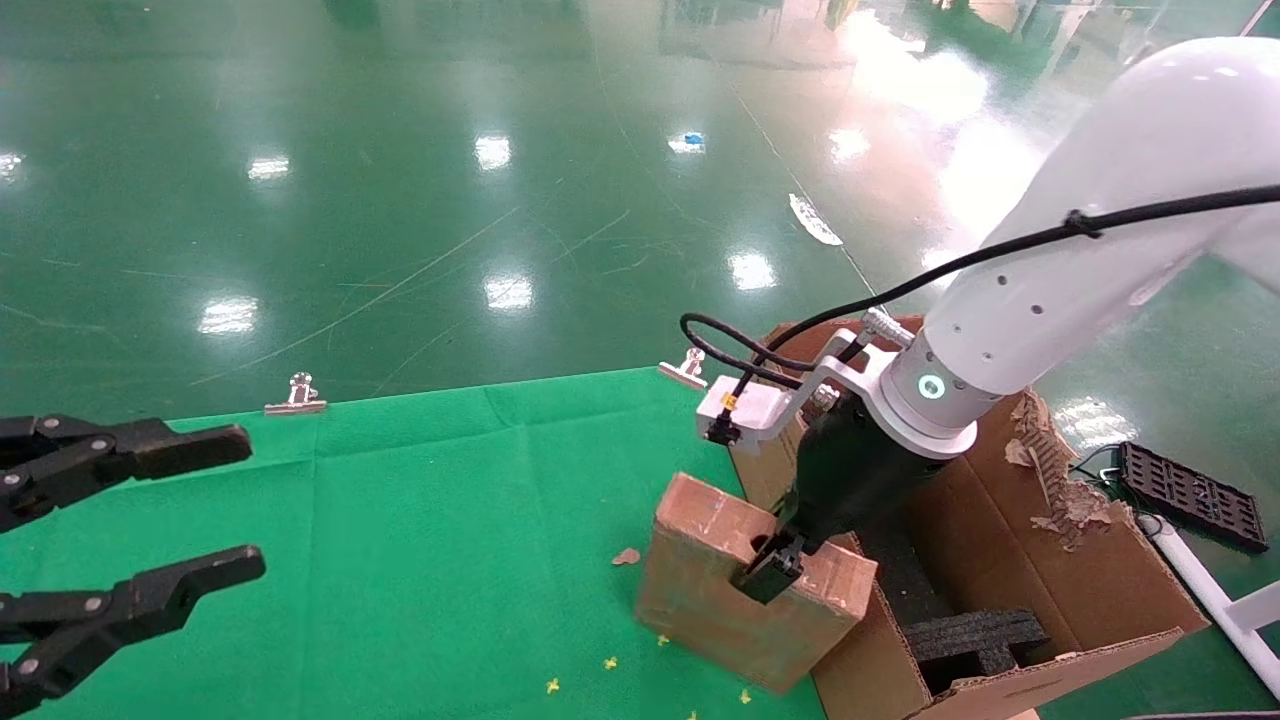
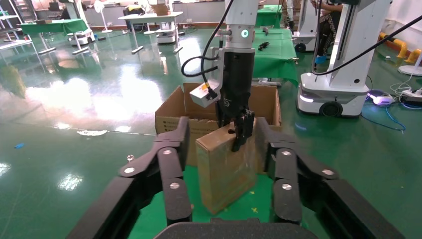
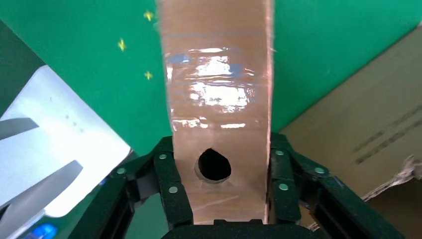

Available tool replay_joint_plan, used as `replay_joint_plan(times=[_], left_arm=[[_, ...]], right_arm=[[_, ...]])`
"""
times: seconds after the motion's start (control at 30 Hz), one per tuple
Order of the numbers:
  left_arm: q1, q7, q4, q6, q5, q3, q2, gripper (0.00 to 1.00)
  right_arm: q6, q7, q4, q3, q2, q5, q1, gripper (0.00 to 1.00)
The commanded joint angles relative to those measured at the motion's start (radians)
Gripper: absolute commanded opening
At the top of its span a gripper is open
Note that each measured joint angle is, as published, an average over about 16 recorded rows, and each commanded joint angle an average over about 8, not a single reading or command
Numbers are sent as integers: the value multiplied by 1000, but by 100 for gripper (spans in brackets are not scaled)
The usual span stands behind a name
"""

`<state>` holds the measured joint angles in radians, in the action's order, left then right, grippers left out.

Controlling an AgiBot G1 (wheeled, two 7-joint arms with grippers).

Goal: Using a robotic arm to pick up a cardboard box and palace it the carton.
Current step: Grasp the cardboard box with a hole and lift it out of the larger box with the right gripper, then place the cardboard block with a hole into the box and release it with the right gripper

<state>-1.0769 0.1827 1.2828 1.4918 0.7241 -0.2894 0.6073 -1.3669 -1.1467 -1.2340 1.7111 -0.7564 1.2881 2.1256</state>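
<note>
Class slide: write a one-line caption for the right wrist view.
Right gripper shut on the cardboard box, fingers either side of its holed edge, above green cloth beside the carton.

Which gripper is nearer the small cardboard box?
Right. The right gripper clamps the cardboard box at its top edge; the left gripper hovers open, well off to its left.

You have a brown cardboard box (image 1: pixel 720 590) with a glossy taped edge and a dark round hole, beside a brown carton (image 1: pixel 1040 560) holding black foam inserts (image 1: pixel 975 640). The table (image 1: pixel 420 520) wears a bright green cloth flecked with small yellow bits (image 1: pixel 609 663), and the floor (image 1: pixel 400 180) is a glossy darker green. Your robotic arm (image 1: pixel 1080 270) is white with a black cable (image 1: pixel 1000 250), and both the right gripper (image 1: pixel 768 572) and the left gripper (image 1: pixel 120 540) are black.
</note>
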Motion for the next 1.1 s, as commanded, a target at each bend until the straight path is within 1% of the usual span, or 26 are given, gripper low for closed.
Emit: replay_joint_plan(times=[0.03, 0.13, 0.2, 0.37, 0.57, 0.73, 0.77, 0.87, 1.0, 1.03, 1.1], left_arm=[[0, 0, 0, 0, 0, 0, 0, 0], [0, 0, 0, 0, 0, 0, 0, 0], [0, 0, 0, 0, 0, 0, 0, 0], [0, 0, 0, 0, -1, -1, 0, 0], [0, -1, 0, 0, -1, -1, 0, 0], [0, -1, 0, -1, -1, -1, -1, 0], [0, -1, 0, -1, -1, -2, -1, 5], [0, -1, 0, -1, -1, -2, -1, 43], [0, -1, 0, -1, -1, -2, -1, 93], [0, -1, 0, -1, -1, -2, -1, 100], [0, -1, 0, -1, -1, -2, -1, 100]], right_arm=[[23, 10, -35, -7, 20, 4, 2, 0], [44, 59, -35, -45, 65, -34, 28, 0], [53, 99, -11, -75, 94, -60, 57, 0], [63, 194, 119, -142, 150, -82, 151, 0], [52, 267, 308, -171, 193, -29, 249, 0], [7, 282, 443, -147, 211, 41, 281, 0], [-5, 282, 468, -140, 213, 52, 281, 0], [-41, 280, 542, -117, 213, 77, 267, 0], [-77, 277, 641, -88, 200, 93, 222, 0], [-82, 275, 668, -81, 195, 94, 205, 0], [-88, 272, 722, -70, 183, 92, 166, 0]])
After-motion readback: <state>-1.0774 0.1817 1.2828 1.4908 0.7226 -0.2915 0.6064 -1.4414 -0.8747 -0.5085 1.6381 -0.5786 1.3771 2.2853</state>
